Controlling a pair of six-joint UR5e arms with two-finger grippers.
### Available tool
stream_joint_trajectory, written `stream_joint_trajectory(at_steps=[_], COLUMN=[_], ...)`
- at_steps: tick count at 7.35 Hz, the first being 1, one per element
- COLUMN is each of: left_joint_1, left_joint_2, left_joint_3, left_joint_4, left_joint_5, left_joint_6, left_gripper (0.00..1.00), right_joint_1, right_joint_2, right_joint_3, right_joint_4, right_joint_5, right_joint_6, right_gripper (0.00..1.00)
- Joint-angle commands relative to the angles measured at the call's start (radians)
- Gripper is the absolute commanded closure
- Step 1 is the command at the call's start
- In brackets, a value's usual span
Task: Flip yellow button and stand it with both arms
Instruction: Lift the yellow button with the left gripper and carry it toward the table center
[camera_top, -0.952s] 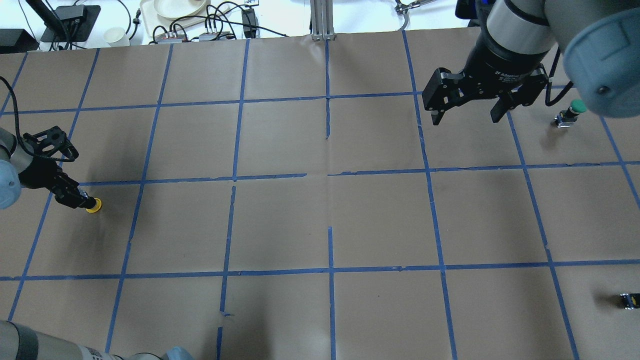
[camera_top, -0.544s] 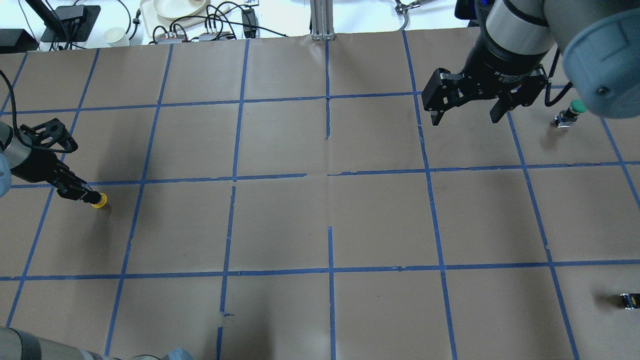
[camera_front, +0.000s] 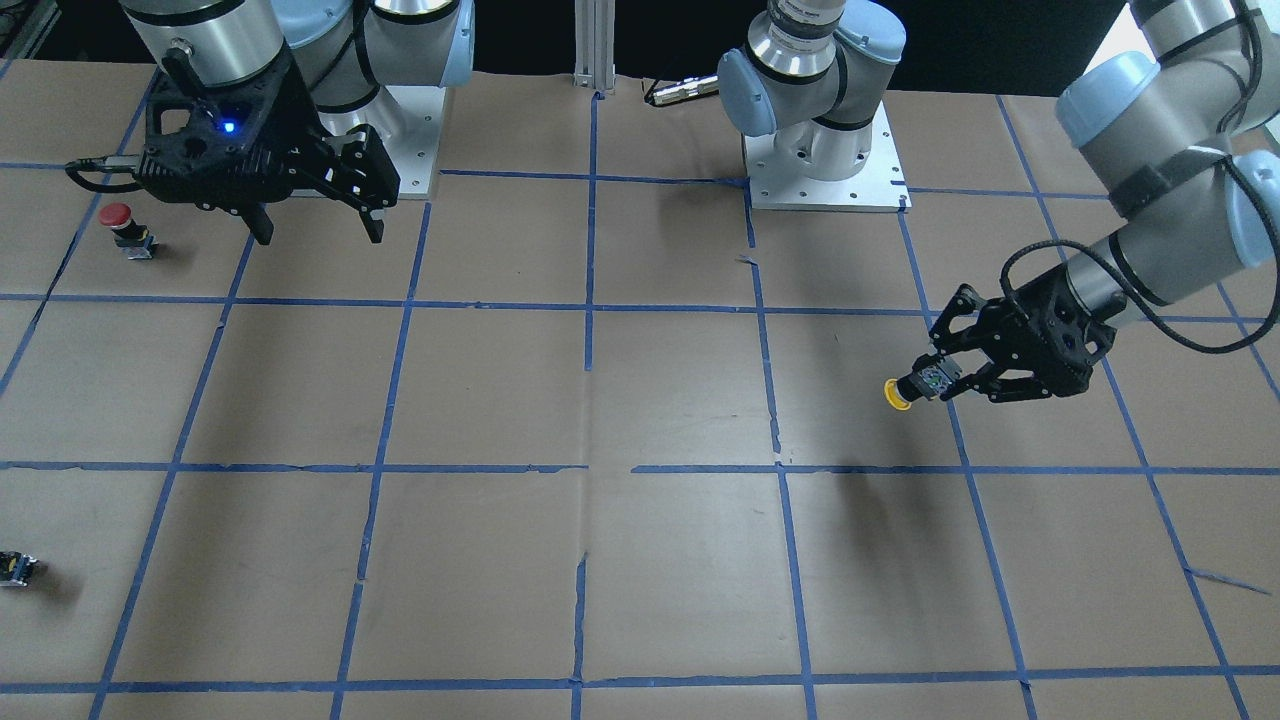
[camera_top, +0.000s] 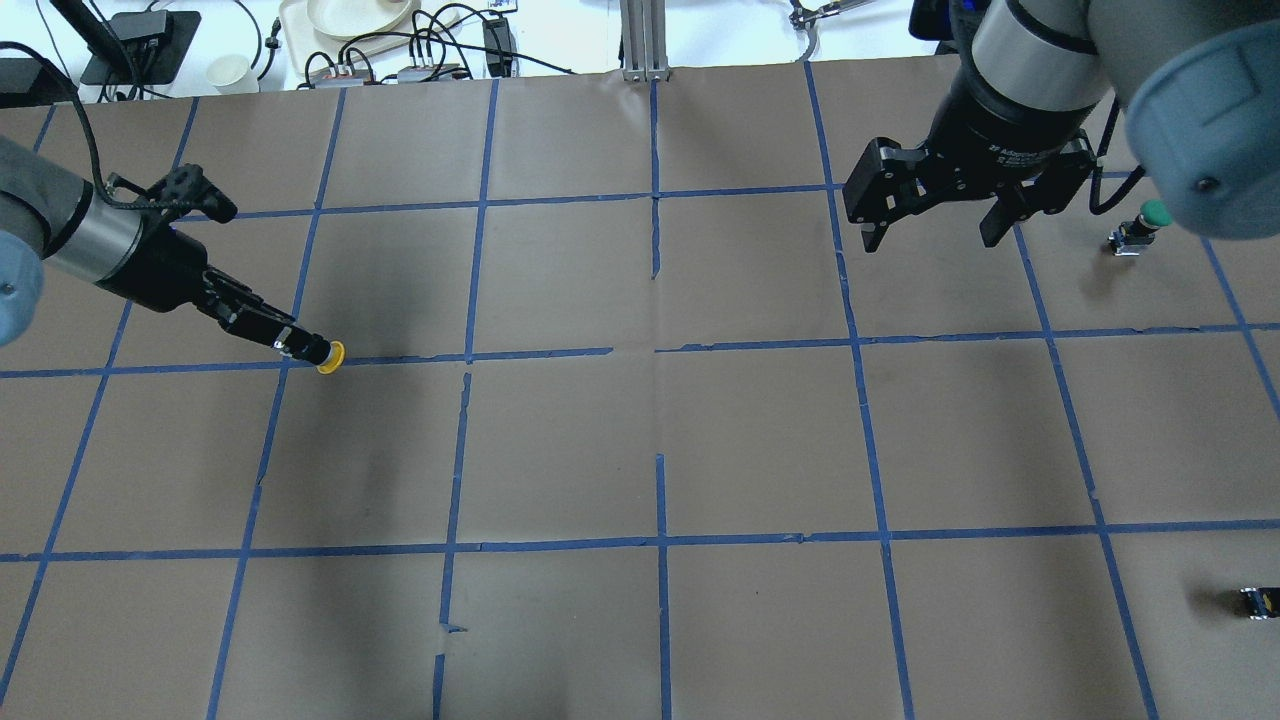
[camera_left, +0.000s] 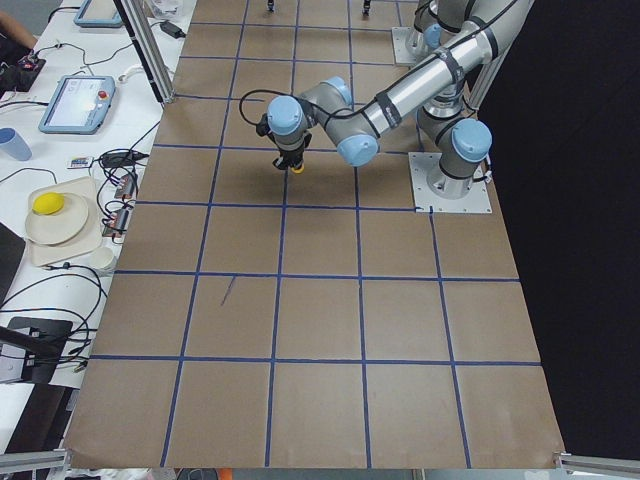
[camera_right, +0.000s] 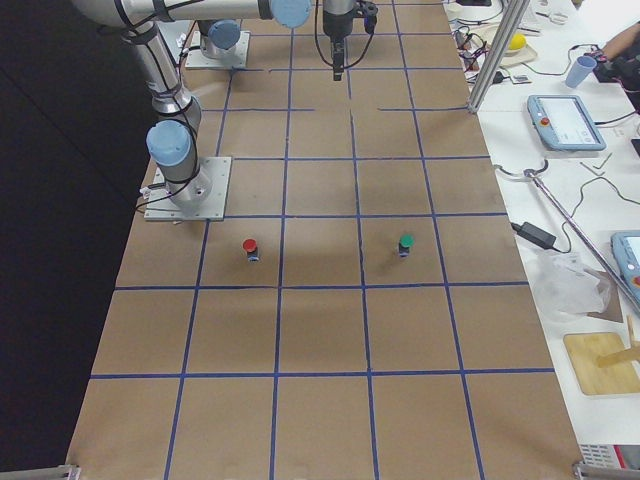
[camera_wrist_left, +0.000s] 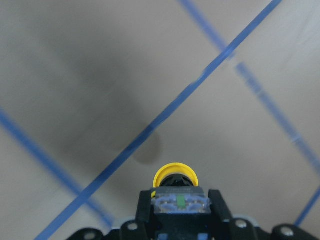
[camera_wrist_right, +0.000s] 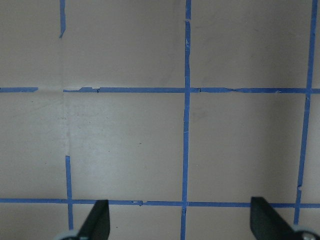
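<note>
Front view: left gripper (camera_front: 935, 383) clamped on yellow button (camera_front: 900, 394), cap pointing sideways, held clear of table (camera_front: 680, 400). Right gripper (camera_front: 320, 232) spread, empty. One red button (camera_front: 117, 215), one green button, cap out of frame (tiny, details unclear).
Overhead: one green button (camera_top: 1155, 212); wrist lettering (camera_top: 1020, 152) too small to read.
Left wrist: cap faces away from camera.

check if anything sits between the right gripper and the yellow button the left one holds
Nothing visible does. Between the right gripper and the yellow button, clamped in the left gripper, the overhead view shows only brown paper and blue tape lines.
</note>
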Motion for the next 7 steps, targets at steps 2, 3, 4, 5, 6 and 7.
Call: stream_joint_trajectory(at_steps=[2,3,4,5,6,7], left_joint_1=[-0.228,-0.282,-0.305,-0.316,-0.329,-0.340], left_joint_2=[0.096,0.108,0.119,0.123,0.136,0.142], left_joint_3=[0.063,0.070,0.076,0.068,0.062,0.060], left_joint_4=[-0.119,-0.125,-0.124,-0.124,-0.124,-0.118], left_joint_5=[-0.307,-0.385,-0.488,-0.621,-0.700,-0.805], left_joint_6=[-0.274,-0.368,-0.501,-0.594,-0.659,-0.776], left_gripper=[0.92,0.92,0.92,0.92,0.92,0.92], right_joint_1=[-0.005,-0.014,-0.050,-0.130,-0.208,-0.262], right_joint_2=[0.002,0.006,0.006,0.005,0.003,0.003], right_joint_3=[-0.017,-0.035,-0.039,-0.040,-0.040,-0.039], right_joint_4=[-0.001,-0.004,-0.004,0.006,0.054,0.110], right_joint_5=[0.006,0.012,0.068,0.169,0.267,0.402], right_joint_6=[0.011,0.012,0.029,0.063,0.061,0.061], right_gripper=[0.00,0.00,0.00,0.00,0.00,0.00])
